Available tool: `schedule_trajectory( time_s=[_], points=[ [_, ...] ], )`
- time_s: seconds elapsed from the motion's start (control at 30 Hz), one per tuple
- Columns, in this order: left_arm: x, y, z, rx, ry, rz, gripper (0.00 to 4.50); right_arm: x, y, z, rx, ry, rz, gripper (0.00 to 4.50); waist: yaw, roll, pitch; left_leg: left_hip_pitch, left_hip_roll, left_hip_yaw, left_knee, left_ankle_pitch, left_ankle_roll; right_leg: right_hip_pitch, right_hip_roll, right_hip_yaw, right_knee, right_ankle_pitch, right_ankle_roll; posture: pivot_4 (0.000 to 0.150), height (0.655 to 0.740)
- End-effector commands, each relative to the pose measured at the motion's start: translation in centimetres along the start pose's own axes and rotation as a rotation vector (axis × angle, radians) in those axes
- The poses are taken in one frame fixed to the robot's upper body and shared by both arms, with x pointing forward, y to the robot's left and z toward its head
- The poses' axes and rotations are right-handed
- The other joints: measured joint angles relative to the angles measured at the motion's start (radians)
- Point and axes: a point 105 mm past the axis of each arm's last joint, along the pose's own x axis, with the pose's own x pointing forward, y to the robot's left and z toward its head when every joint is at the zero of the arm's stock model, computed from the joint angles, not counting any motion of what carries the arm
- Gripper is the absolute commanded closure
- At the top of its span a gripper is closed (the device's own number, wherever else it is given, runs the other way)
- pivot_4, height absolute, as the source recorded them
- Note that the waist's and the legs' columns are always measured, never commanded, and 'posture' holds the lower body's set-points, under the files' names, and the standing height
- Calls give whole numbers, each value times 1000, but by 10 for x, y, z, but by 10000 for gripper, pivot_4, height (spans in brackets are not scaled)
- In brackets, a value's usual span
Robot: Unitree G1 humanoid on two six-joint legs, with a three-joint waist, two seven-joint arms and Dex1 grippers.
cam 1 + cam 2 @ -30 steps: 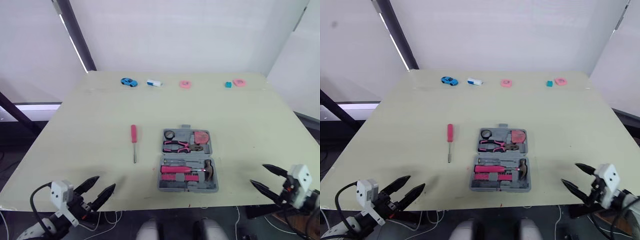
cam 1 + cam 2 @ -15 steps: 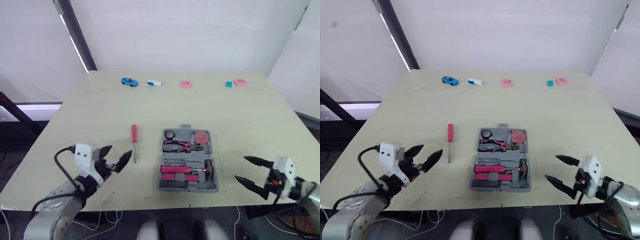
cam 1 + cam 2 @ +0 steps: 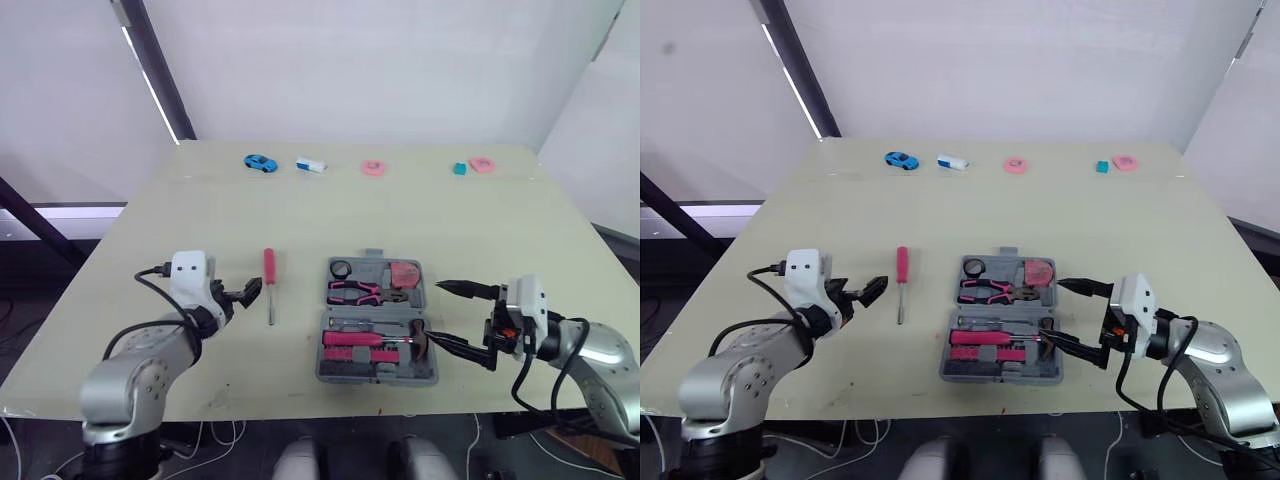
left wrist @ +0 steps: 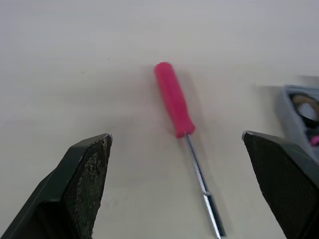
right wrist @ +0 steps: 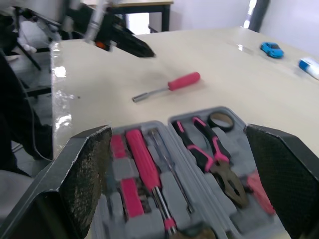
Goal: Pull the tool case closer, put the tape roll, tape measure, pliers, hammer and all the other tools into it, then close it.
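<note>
Pale yellow-green tabletop (image 3: 180, 220): carries every item listed here.
Grey moulded-plastic tool case (image 3: 378, 377): lying open with both halves flat, between the two sets of jaws; close to the right jaws, set apart from the left jaws.
Black tape roll (image 3: 340, 268): seated in the far half of the case, at the corner farthest from the right jaws.
Pink tape measure (image 3: 404, 273): seated in the far half, just beyond the farther right fingertip.
Pink-handled pliers (image 3: 358, 291): lying across the far half, nose pointed toward the right jaws.
Pink-handled hammer (image 3: 375, 340): lying across the near half, steel head just beside the nearer right fingertip.
Pink-handled, steel-shafted screwdriver (image 3: 268, 287): flat on the tabletop outside the case, just ahead of the left jaws and framed between them in the left wrist view; handle toward the far edge; untouched.
Left gripper (image 3: 248, 292): black fingers spread apart, empty, low over the tabletop, tips aimed at the screwdriver.
Right gripper (image 3: 434, 312): black fingers spread wide, empty; one tip just beside the case's right wall, the other over its near right corner; contact with the case cannot be told.
Small blue toy car (image 3: 258, 162): at the far edge, well beyond both sets of jaws.
Writing: none that can be read on case or tools.
</note>
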Motion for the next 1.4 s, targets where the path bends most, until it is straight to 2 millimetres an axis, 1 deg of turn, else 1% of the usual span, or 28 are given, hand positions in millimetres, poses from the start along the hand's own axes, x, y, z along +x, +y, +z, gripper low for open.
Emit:
schedule_trajectory(
  time_s=[0.03,0.1,0.17,0.23,0.33,0.37,0.5,0.6,0.73,0.83,0.93,0.97,1.0,1.03,1.07,1.2,1.27,1.33,1.4],
  points=[
    [12,7,-3,5,25,46,0,6,0,12,-37,-28,9,648,-1,0,0,0,0,0,0,0,0,0,0,0,0,0,0,1500,7400],
    [27,10,-8,8,52,60,0,11,-1,14,-37,-29,16,648,0,-1,0,-1,0,1,0,0,0,0,0,0,0,0,0,1500,7400],
    [46,7,-10,17,60,50,0,15,-2,14,-35,-28,16,648,2,-1,0,-1,0,2,0,0,0,0,0,-1,0,0,0,1500,7400],
    [63,0,-13,27,62,23,0,16,-5,14,-23,-27,-1,648,8,-1,0,-1,-1,1,1,0,0,0,0,-2,1,0,0,1500,7400],
    [82,-12,-16,33,65,-10,0,15,-5,12,-9,-21,-14,648,12,-1,1,-2,-1,2,1,0,0,0,0,-2,-1,1,1,1500,7400],
    [86,-17,-17,30,68,-26,0,15,-4,13,-7,-22,-16,648,13,-1,1,-3,-1,2,1,0,0,0,0,-2,-2,2,3,1500,7400],
    [95,-28,-14,21,63,-46,0,15,-3,15,-10,-18,-24,648,18,-1,1,-3,-1,1,0,0,0,0,0,-2,-2,2,4,1500,7400],
    [96,-33,-11,15,56,-47,0,16,-4,17,-11,-17,-30,648,22,-1,1,-3,-1,1,0,0,0,0,0,-3,-1,3,4,1500,7400],
    [98,-40,-13,16,65,-51,0,17,-5,17,-11,-15,-32,648,24,-1,0,-3,-1,1,1,0,0,0,0,-2,-1,3,5,1500,7400],
    [97,-43,-16,10,79,-55,7606,17,-6,17,-12,-16,-31,0,24,-1,0,-3,-1,1,1,0,0,0,0,-2,-1,3,5,1500,7400],
    [95,-44,-19,10,97,-55,22014,17,-7,16,-13,-15,-30,0,23,-1,0,-3,-1,1,1,0,0,0,0,-2,-1,3,5,1500,7400],
    [94,-44,-20,10,100,-54,25957,17,-7,16,-15,-15,-29,0,23,-1,0,-3,-1,1,1,0,0,0,0,-2,-1,3,5,1500,7400],
    [93,-43,-22,9,104,-53,32136,16,-8,16,-14,-15,-29,0,23,-1,0,-3,-1,1,1,0,0,0,0,-2,-1,3,5,1500,7400],
    [91,-42,-23,6,106,-51,36963,16,-8,16,-15,-13,-30,0,23,-1,0,-3,-1,1,1,0,0,0,0,-2,-2,3,5,1500,7400],
    [90,-42,-24,5,108,-50,40875,15,-9,15,-16,-12,-31,0,22,-1,0,-3,-1,1,1,0,0,0,0,-2,-2,3,5,1500,7400],
    [81,-36,-26,3,103,-50,41096,13,-8,13,-15,-7,-29,0,18,-1,0,-3,-1,1,1,0,0,0,0,-2,-1,3,5,1500,7400],
    [70,-31,-26,6,91,-57,41096,12,-7,13,-15,-5,-29,0,11,-1,0,-3,-1,1,1,0,0,0,0,-2,-1,3,5,1500,7400],
    [49,-28,-28,20,75,-86,41096,10,-6,12,-12,1,-27,0,6,-1,1,-3,-1,1,0,0,0,0,0,-2,-2,3,5,1500,7400],
    [31,-28,-29,26,58,-121,41096,8,-4,10,-10,9,-25,0,-7,-1,0,-2,0,0,-1,0,0,0,0,0,-2,3,5,1500,7400]
  ],
)
